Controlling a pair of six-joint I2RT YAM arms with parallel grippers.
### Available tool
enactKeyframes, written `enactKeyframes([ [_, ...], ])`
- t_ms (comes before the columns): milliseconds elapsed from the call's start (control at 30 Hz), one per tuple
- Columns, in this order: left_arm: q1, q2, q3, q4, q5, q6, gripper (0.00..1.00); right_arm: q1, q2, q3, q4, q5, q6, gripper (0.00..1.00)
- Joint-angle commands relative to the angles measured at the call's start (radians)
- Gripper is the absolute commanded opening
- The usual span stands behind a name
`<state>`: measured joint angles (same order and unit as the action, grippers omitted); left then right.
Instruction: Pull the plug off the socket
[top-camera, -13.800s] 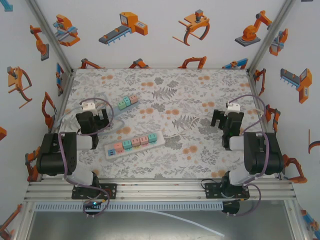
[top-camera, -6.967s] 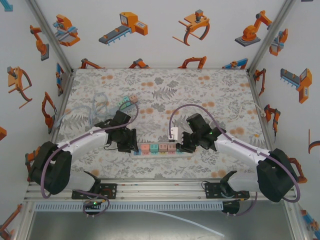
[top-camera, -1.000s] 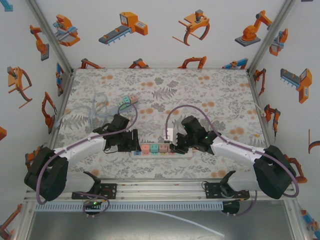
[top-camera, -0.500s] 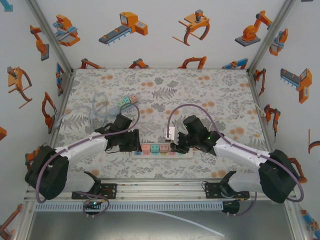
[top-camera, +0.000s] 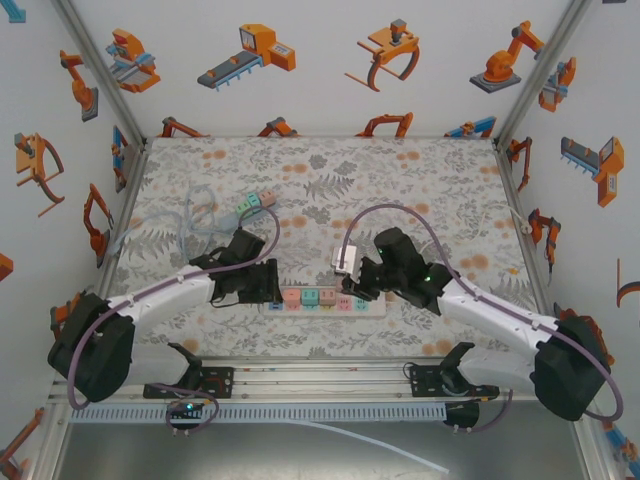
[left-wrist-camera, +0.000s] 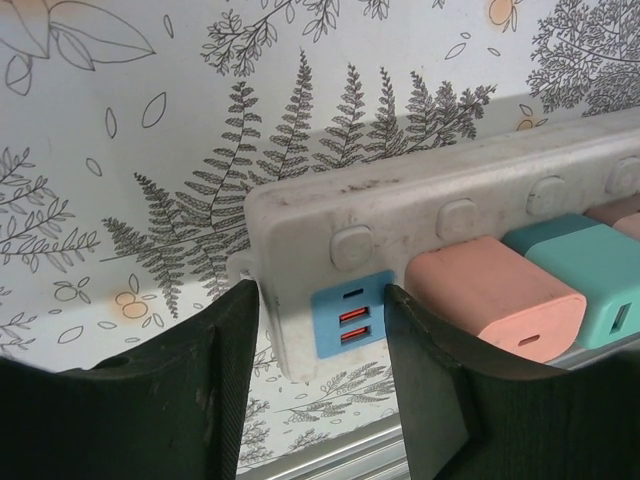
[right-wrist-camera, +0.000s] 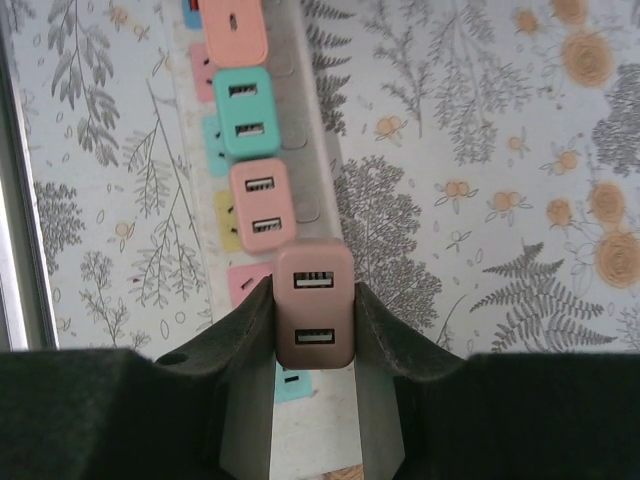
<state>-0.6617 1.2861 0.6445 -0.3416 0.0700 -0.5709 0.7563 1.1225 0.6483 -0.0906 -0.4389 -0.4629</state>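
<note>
Right jaws grip the pink plug beside three plugs on the strip.

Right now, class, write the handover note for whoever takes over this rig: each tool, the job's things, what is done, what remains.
Left tool: fingers straddle the USB end of the white plastic power strip; contact unclear.
Right tool: shut on the dusty-pink square charger plug, which looks raised off the strip.
Three other chargers sit in the strip.
Done: plug gripped, apparently out of its socket.
Left: confirm it is free, carry it clear, set it down.
</note>
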Motion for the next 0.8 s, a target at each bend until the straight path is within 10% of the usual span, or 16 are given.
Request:
enactKeyframes([
  [0,-0.002,-0.039,0.023,-0.120,-0.064,0.032,0.54,0.006,-0.046,0.038,0.112,0.074,0.182,0.06],
  [433,0.003,-0.280,0.105,-0.001,0.150,0.118,0.68,-0.011,-0.023,0.074,0.217,0.599,1.060,0.04],
  [767,-0.003,-0.387,0.143,0.113,0.326,0.166,0.85,-0.076,0.034,-0.057,0.246,0.685,1.455,0.02],
])
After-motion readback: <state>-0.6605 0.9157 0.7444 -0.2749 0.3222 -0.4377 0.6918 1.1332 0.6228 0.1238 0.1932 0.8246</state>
